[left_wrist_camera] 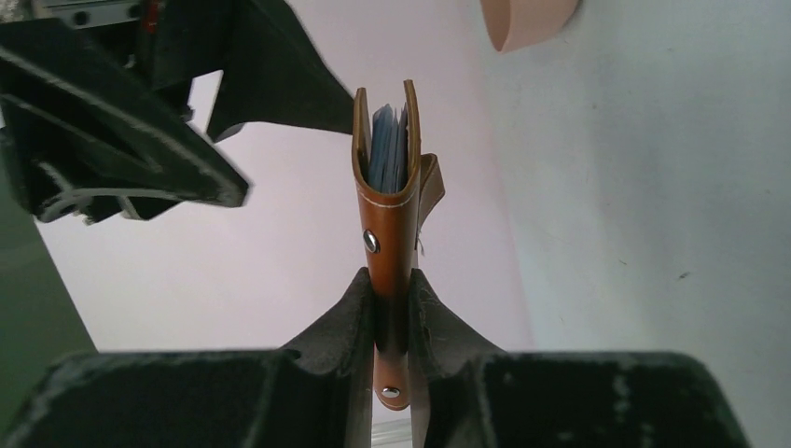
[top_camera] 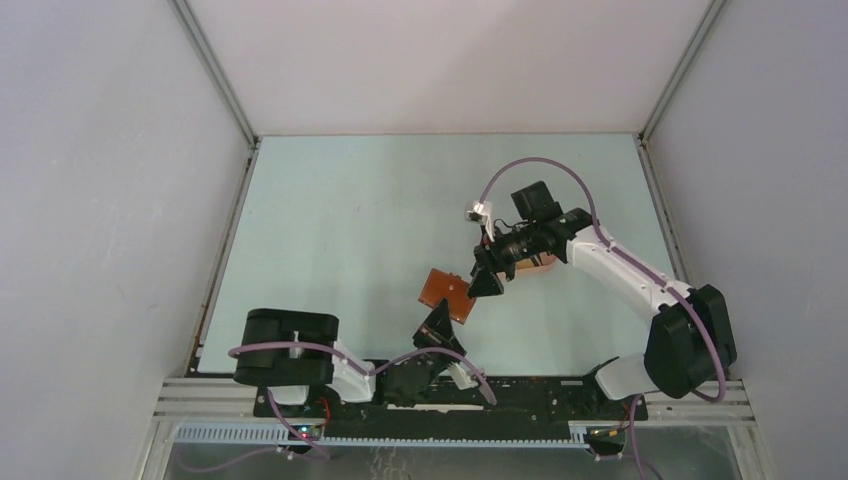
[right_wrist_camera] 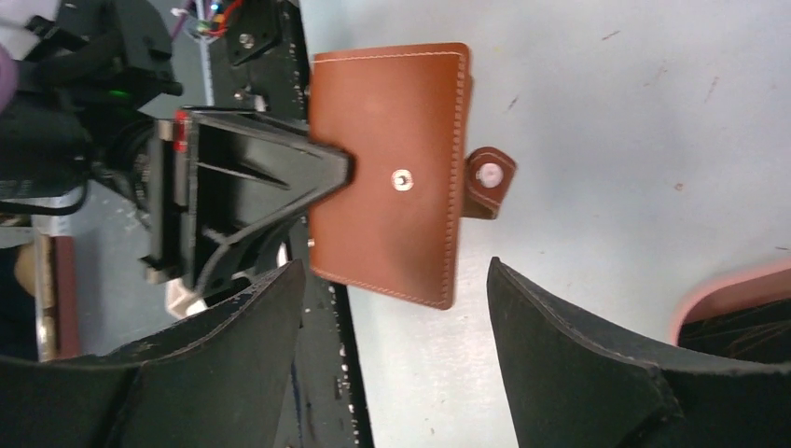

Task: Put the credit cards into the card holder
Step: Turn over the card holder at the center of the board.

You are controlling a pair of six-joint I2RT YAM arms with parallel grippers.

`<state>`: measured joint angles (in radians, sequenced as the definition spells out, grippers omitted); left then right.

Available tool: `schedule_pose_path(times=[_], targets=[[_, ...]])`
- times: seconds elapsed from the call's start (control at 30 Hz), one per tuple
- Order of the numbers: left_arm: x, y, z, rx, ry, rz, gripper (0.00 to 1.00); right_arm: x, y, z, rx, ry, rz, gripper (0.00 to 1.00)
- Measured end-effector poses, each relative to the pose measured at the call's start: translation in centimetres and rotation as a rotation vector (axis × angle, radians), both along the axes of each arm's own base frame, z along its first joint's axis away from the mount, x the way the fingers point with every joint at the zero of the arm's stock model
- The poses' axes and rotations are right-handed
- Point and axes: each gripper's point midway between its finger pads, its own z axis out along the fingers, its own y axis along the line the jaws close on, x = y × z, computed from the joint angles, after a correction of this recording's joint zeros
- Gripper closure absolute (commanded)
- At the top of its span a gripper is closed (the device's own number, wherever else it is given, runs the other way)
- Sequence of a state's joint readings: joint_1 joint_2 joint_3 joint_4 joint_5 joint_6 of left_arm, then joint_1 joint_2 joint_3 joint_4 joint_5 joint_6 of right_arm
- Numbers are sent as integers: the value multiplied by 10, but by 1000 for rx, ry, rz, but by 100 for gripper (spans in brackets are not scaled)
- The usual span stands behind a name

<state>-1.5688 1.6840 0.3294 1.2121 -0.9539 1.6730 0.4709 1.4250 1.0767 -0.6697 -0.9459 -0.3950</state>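
The card holder (top_camera: 445, 289), a reddish-brown leather wallet, is folded and held above the table. My left gripper (top_camera: 440, 326) is shut on its near edge; in the left wrist view my left gripper (left_wrist_camera: 392, 280) pinches the wallet (left_wrist_camera: 390, 224) edge-on. Clear plastic card sleeves (left_wrist_camera: 385, 154) show between its leaves. In the right wrist view the wallet (right_wrist_camera: 387, 168) shows its outer face, with the snap tab (right_wrist_camera: 490, 179) hanging loose. My right gripper (top_camera: 487, 283) is open and empty just right of the wallet; in its own view my right gripper (right_wrist_camera: 395, 271) has its fingers spread beside the wallet's lower edge.
A pink tray (right_wrist_camera: 737, 285) lies on the table to the right, mostly under the right arm (top_camera: 600, 255); something dark lies in it. It also shows in the left wrist view (left_wrist_camera: 527, 21). Grey walls close in the table on three sides.
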Motion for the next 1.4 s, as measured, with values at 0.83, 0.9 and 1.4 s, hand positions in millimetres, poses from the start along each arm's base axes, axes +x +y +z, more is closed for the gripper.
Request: schedule_pose_path(times=[0.83,0.9,1.4], targets=[[6,75,74,-1312,552,-62,100,22,-19,19,227,132,-141,0],[10,78,92,-1441,640,-144,100,10,-14,17,244,122,-114,0],[-14,45,46,-1130,907,-289,100,19,15,41,294,471,-256,21]])
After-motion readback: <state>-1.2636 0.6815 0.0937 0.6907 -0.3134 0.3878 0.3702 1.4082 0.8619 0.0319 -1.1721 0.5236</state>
